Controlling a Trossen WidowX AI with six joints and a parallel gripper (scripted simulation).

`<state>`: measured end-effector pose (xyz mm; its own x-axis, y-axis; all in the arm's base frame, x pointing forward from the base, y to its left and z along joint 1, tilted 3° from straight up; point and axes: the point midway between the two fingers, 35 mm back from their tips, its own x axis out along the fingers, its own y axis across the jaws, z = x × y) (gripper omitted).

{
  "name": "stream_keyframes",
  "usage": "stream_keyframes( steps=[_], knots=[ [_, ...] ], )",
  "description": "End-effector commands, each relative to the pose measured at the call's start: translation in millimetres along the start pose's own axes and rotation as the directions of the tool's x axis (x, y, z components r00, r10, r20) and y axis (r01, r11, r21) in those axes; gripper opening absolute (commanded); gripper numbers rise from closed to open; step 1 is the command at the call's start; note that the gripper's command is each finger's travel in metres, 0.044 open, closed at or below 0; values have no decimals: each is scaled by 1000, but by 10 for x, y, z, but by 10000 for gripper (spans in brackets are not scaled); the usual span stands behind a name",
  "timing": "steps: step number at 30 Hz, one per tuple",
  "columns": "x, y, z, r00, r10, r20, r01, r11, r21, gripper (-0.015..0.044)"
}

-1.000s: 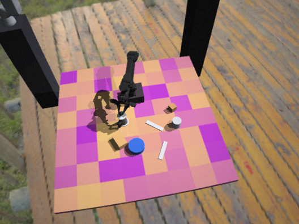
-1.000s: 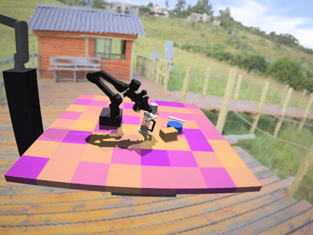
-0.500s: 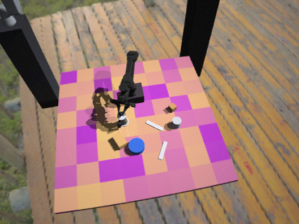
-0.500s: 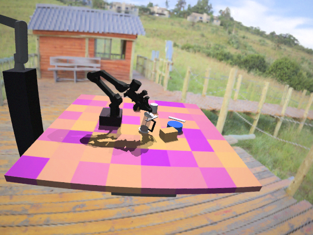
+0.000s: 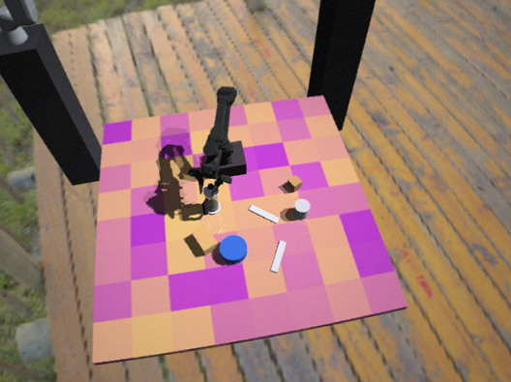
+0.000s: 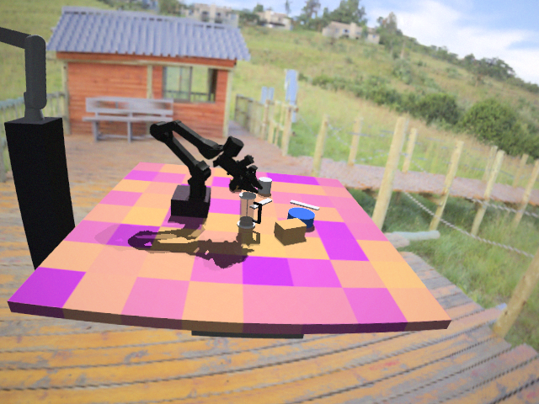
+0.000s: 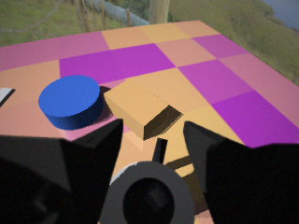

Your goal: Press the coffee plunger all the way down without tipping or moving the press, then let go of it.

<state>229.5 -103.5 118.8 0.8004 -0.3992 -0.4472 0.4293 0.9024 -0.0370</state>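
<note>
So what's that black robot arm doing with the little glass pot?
The arm's gripper hangs just above the coffee press, fingers open and holding nothing. The plunger knob sits well above the lid, so it looks pulled up. The press stands upright on the checkered table, near a blue disc and a tan block.

Outdoor rural deck, wood planks (image 5: 437,127), fence posts (image 6: 393,165), cabin (image 6: 147,69), hillside (image 6: 392,65)
</note>
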Motion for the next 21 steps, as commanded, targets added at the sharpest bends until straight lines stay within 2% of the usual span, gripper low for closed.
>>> stream_keyframes(
  steps=[1,5,6,11,18,21],
  knots=[
    [0,0,-3,1000,0,-1,0,1000,0,326],
    [0,0,-3,1000,0,-1,0,1000,0,431],
    [0,0,-3,1000,0,-1,0,1000,0,440],
    [-75,11,88,1000,1,-4,-1,1000,-1,440],
    [-712,24,484,1000,4,-24,-5,1000,-8,440],
    [-734,23,480,1000,5,-24,-5,1000,-9,440]
  ],
)
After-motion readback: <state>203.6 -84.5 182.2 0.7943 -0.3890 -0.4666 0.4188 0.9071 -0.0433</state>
